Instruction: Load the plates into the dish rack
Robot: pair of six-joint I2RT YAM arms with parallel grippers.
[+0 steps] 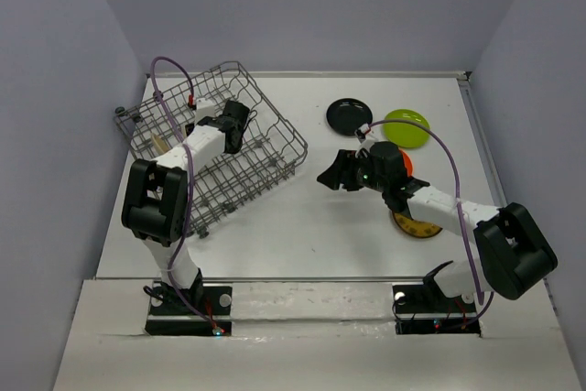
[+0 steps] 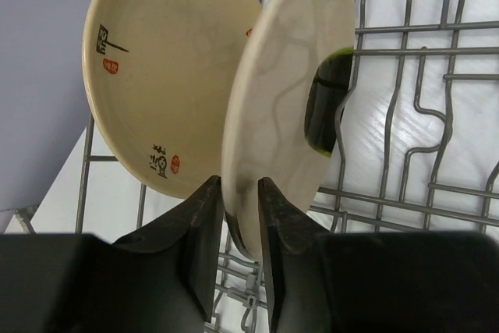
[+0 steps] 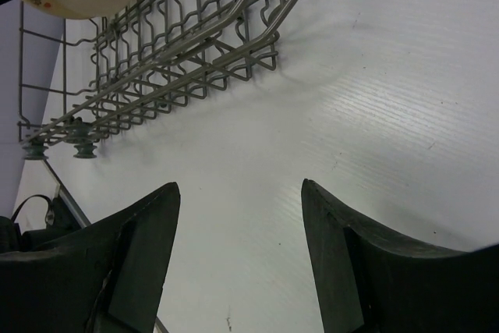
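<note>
- Left wrist view: the left fingers (image 2: 199, 228) are opening around the lower rim of a cream plate (image 2: 281, 99). It is on edge, and there's a dark, green-edged mark on its face.
- Right behind it, a second cream plate (image 2: 164, 76) with black and red marks stands tilted among the wires of the dish rack (image 2: 405, 99). Whether the two plates touch, I can't tell.
- From the top, the rack sits skewed on the left side of the tabletop (image 1: 302, 235), with the left arm (image 1: 197, 148) reaching into its far end.
- Over on the right, the right fingers (image 3: 140, 255) are spread wide apart with nothing between them. They hover over bare tabletop, near the rack's right side.
- Four plates lie outside the rack. The black plate (image 1: 349, 115) and lime green plate (image 1: 407, 127) lie flat, just beside each other at the far right.
- The orange plate (image 1: 406, 164) is mostly hidden under the right arm (image 1: 439, 208).
- The yellow-brown patterned plate (image 1: 412, 229) lies nearer the bases, partly under that same arm.
</note>
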